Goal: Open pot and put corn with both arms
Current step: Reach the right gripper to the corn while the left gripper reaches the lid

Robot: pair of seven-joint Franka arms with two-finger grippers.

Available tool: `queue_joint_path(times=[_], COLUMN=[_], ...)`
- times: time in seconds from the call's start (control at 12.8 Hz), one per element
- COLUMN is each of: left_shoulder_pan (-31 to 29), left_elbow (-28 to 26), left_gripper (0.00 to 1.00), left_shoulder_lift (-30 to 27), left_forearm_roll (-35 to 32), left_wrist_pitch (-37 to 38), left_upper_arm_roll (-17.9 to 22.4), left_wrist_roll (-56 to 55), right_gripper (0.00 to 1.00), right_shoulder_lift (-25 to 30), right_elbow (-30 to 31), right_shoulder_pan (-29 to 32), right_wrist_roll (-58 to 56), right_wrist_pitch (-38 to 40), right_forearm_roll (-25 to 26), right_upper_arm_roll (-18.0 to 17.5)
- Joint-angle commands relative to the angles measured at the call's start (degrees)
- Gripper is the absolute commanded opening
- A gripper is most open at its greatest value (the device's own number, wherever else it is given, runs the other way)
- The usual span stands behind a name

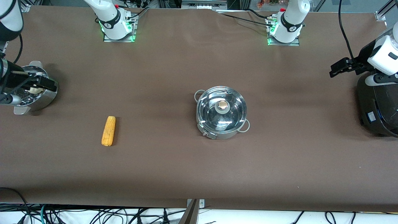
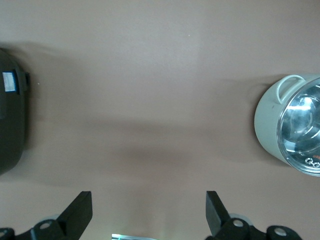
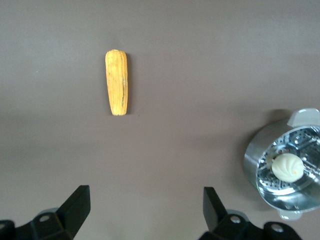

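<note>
The steel pot (image 1: 217,132) stands mid-table with its glass lid (image 1: 231,113) and tan knob (image 1: 222,105) on. It also shows at the edge of the left wrist view, as the pot (image 2: 267,122). The corn (image 1: 108,130) lies flat on the cloth toward the right arm's end, a little nearer the front camera than the pot. The right wrist view shows the corn (image 3: 116,82) too. My right gripper (image 1: 37,84) hangs open and empty over the steamer bowl. My left gripper (image 1: 340,67) hovers open and empty beside the black cooker. Both grippers are well away from pot and corn. From the wrists, the left gripper (image 2: 149,210) and right gripper (image 3: 146,207) hold nothing.
A perforated steel steamer bowl (image 1: 46,99) with a white bun (image 3: 286,166) sits at the right arm's end. A big black cooker (image 1: 377,105) stands at the left arm's end. Brown cloth covers the table between them.
</note>
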State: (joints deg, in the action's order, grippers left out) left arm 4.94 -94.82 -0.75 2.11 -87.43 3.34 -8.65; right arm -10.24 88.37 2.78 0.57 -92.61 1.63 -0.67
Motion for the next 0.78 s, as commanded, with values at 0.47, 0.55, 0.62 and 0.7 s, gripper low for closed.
queue_joint_path(times=[0.47,0.55,0.62,0.7], left_shoulder_pan=[4.45,6.12,7.88,9.11], left_elbow=[2.45,2.63,2.63,2.54], left_gripper=[1.00,1.00,1.00,1.00], left_shoulder_lift=[7.86,9.79,11.54,13.04], left_forearm_roll=[3.34,3.51,3.43,3.43], left_wrist_pitch=[-8.44,-9.76,-11.08,-12.05], left_upper_arm_roll=[-13.26,-13.79,-14.58,-15.02], left_wrist_roll=[-23.13,-25.34,-26.15,-27.02], right_gripper=[1.00,1.00,1.00,1.00], right_shoulder_lift=[-13.48,-14.45,-15.24,-15.95], right_elbow=[7.59,9.53,11.02,12.08], right_shoulder_pan=[-2.95,-2.95,-3.04,-3.22], right_wrist_roll=[1.70,2.94,3.21,3.21], right_wrist_pitch=[-24.68,-27.77,-30.23,-32.78], right_forearm_roll=[-3.39,-3.30,-3.30,-3.30], right_upper_arm_roll=[-0.21,-0.21,-0.21,-0.21])
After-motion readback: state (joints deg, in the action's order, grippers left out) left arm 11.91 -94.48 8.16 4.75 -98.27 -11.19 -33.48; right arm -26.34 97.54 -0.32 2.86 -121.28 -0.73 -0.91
